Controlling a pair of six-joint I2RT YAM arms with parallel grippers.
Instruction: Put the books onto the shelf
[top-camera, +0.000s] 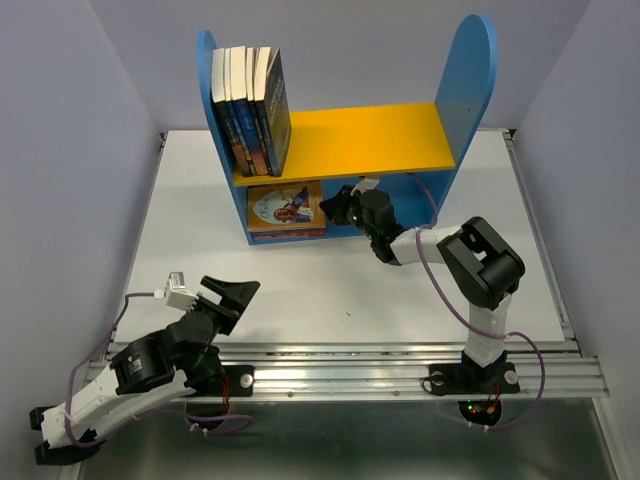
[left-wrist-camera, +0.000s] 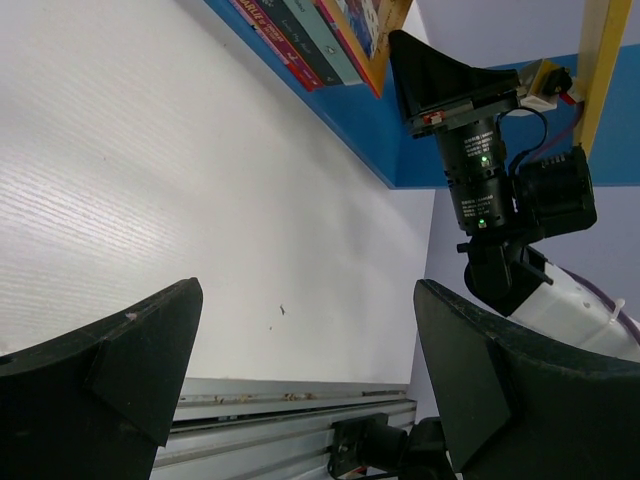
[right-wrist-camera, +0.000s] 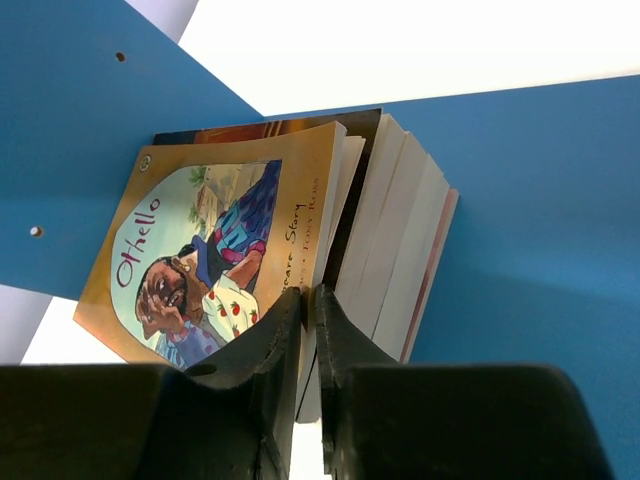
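**Right gripper at lower compartment: placing step**

Jaws nearly together at the Othello book's edge; I cannot tell if they grip it. The book sits stacked inside the shelf. Next move likely needs full release and a straight withdrawal. Left gripper gapes wide, holding nothing.

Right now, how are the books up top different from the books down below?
The top books stand on end on the yellow board; the bottom books lie stacked flat. The top books look dark blue; the bottom books show a yellow cover. Both are on the shelf.
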